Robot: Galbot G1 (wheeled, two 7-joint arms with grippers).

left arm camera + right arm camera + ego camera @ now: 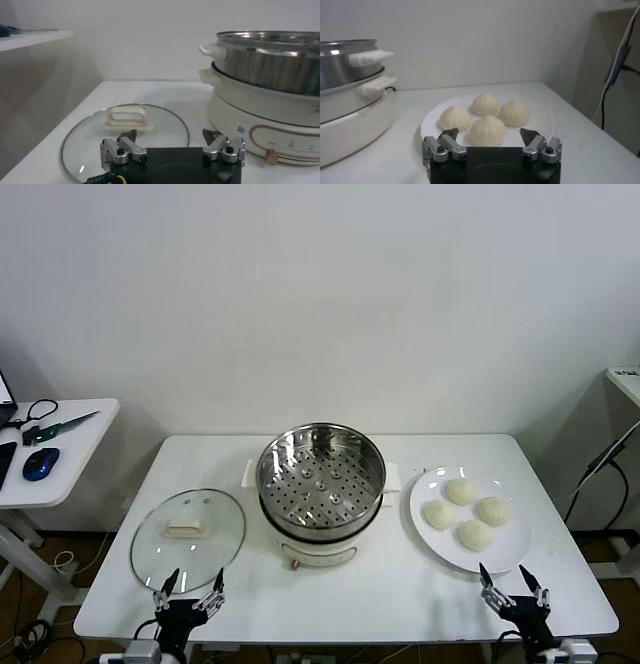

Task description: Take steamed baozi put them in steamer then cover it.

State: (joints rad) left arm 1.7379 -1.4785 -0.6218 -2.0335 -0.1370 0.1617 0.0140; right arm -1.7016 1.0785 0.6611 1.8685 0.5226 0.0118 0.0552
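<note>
On the table, the left pincer is seen spread wide at the near edge, just before the lid, which lies flat. At centre the steamer stands uncovered, its tray bare. To the right, four baozi are clustered on a plate, with the right pincer spread wide, holding nothing, at its near rim.

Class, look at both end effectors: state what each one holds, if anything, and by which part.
Nothing is held. The left end effector is open near the cover; the right end effector is open near the steamed baozi.
</note>
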